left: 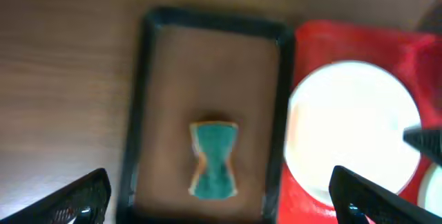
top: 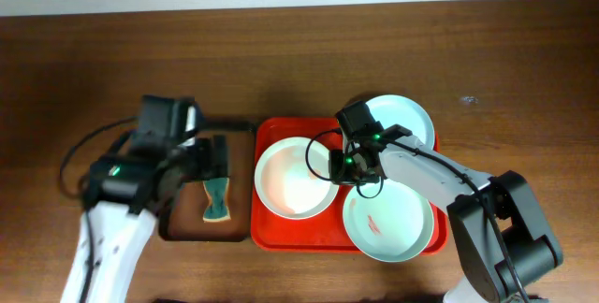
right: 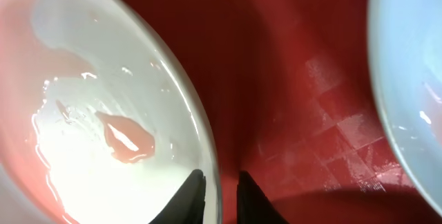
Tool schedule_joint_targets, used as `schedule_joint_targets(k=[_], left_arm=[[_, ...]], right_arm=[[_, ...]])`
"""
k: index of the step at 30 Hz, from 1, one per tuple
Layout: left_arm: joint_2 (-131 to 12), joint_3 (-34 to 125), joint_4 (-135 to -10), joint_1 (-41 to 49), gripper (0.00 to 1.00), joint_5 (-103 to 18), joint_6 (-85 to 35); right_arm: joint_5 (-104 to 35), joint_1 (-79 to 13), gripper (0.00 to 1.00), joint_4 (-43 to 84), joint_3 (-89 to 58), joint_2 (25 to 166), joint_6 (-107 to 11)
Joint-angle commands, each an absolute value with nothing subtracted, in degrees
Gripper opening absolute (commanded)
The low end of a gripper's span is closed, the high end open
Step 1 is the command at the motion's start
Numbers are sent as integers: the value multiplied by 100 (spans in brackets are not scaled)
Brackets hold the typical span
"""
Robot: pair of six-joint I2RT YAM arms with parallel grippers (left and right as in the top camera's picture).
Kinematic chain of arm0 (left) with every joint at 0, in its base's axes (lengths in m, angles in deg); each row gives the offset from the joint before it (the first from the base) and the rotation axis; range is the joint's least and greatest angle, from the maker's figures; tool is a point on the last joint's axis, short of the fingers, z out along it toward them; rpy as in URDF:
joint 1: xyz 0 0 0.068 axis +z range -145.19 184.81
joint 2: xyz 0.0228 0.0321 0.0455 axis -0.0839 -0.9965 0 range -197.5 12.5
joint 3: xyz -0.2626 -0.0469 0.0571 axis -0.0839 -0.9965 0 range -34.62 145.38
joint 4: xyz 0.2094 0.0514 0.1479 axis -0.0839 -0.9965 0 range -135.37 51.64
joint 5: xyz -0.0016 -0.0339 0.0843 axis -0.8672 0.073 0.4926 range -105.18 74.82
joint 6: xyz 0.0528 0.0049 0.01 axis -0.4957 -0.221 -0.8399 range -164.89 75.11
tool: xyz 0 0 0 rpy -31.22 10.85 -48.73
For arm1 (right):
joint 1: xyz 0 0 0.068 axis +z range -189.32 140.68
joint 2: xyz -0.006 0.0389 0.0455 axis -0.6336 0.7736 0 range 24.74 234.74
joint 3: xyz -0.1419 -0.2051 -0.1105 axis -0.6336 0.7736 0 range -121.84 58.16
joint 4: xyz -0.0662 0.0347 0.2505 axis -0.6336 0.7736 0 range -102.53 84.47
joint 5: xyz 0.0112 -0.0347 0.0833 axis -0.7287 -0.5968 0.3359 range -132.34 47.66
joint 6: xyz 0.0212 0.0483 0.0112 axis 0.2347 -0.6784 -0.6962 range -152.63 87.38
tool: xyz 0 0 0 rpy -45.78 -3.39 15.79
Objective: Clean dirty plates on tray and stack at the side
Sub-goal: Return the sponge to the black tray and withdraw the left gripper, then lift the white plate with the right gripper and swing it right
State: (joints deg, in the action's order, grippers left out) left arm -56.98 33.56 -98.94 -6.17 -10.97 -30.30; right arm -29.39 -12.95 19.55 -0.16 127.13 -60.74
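Observation:
Three pale plates lie on the red tray (top: 271, 233): one at left (top: 290, 180), one at back right (top: 407, 121), one at front right (top: 393, 223) with red smears. My right gripper (top: 339, 165) straddles the right rim of the left plate. In the right wrist view its fingers (right: 219, 182) are slightly open around that rim, and the plate (right: 103, 113) shows a red smear. My left gripper (top: 220, 158) hovers open and empty over the black tray. Its fingers (left: 219, 182) are spread wide in the left wrist view.
A teal sponge (top: 217, 200) lies in the narrow black tray (top: 182, 223) left of the red tray; it also shows in the left wrist view (left: 214, 160). Brown wooden table all round. A second plate's edge (right: 407, 79) shows in the right wrist view.

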Motion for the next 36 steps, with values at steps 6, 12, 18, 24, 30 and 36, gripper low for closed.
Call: schedule_joint_targets(k=[6, 12, 18, 24, 30, 36], left_arm=[[-4841, 3426, -9936, -151, 99, -653, -2735], [-4841, 3426, -9938, -151, 99, -653, -2733], [-4841, 3426, -9938, -151, 99, -653, -2735], [-4841, 3426, -9938, -151, 99, -653, -2733], [-4841, 3426, -9938, -151, 99, -653, -2733], [-4841, 3426, -9938, -151, 99, -653, -2733]], right_arm=[[-2950, -1231, 4, 1953, 27, 12735, -6057], [-2950, -1349, 4, 2748, -624, 12363, -6053], [-3398, -1356, 4, 4796, -2230, 12182, -6011], [-3470, -1102, 4, 4484, -2906, 12186, -6365], [-5031, -1, 4, 3373, -2901, 12560, -6953], [-6203, 834, 4, 2167, -2908, 12899, -5150]])
